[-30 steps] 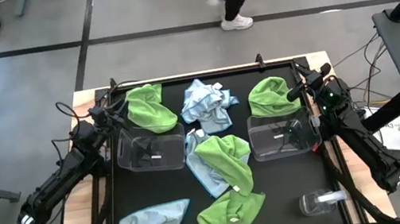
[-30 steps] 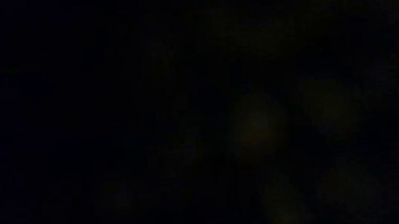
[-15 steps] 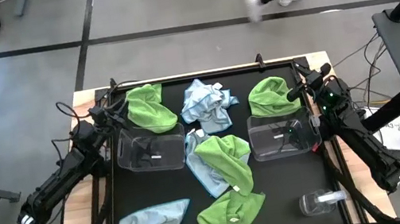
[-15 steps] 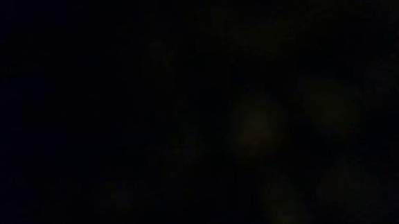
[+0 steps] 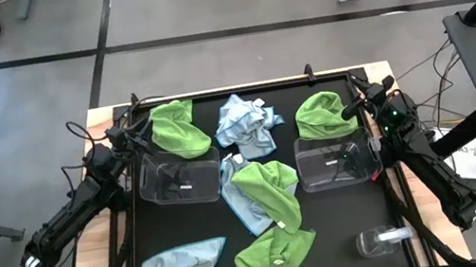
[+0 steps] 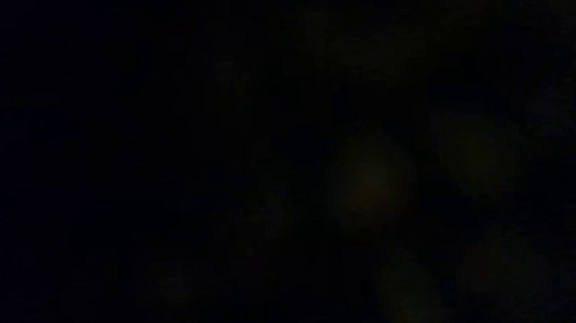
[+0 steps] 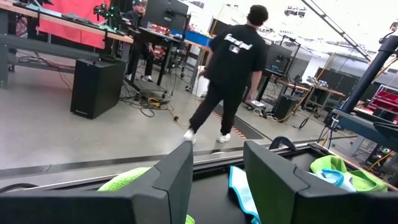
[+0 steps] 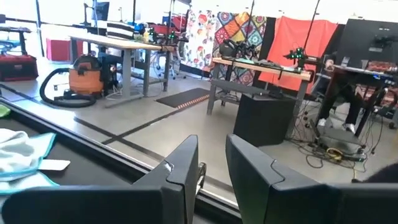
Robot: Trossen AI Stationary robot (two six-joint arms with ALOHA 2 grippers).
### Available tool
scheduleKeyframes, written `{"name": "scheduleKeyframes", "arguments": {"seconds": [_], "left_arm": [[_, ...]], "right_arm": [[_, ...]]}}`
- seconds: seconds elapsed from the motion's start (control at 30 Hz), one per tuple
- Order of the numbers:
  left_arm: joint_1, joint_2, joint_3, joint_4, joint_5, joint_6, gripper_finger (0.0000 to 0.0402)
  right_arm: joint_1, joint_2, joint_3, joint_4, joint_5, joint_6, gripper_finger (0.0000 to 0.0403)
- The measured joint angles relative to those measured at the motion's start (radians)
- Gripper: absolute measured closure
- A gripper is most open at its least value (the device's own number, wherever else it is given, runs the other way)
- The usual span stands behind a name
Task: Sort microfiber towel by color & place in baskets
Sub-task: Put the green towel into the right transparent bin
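Green and blue microfiber towels (image 5: 267,194) lie scattered on the black table (image 5: 331,234) around two empty clear baskets (image 5: 178,180), both idle grippers, left (image 7: 217,180) and right (image 8: 211,174), parted, a person (image 7: 230,68) crossing the grey workshop floor, shirt lettering unreadable.

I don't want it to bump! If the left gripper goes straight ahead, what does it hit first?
Probably nothing on the table: the left gripper points over the far edge towards open floor.
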State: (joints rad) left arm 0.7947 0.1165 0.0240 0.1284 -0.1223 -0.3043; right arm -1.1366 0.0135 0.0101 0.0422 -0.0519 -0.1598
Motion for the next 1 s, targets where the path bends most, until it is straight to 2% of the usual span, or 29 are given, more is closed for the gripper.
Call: {"name": "scheduleKeyframes", "arguments": {"seconds": [0.13,0.3,0.5,0.67,1.0], "left_arm": [[0.000,0.000,0.000,0.000,0.000,0.000,0.0274],[0.000,0.000,0.000,0.000,0.000,0.000,0.0274],[0.000,0.000,0.000,0.002,-0.001,0.013,0.0274],[0.000,0.000,0.000,0.004,-0.001,0.013,0.0274],[0.000,0.000,0.000,0.006,-0.001,0.012,0.0274]], "right_arm": [[0.000,0.000,0.000,0.045,0.019,-0.031,0.0323],[0.000,0.000,0.000,0.069,0.039,0.061,0.0323],[0.000,0.000,0.000,0.067,0.127,0.164,0.0323],[0.000,0.000,0.000,0.068,0.126,0.264,0.0323],[0.000,0.000,0.000,0.068,0.131,0.272,0.0323]]}}
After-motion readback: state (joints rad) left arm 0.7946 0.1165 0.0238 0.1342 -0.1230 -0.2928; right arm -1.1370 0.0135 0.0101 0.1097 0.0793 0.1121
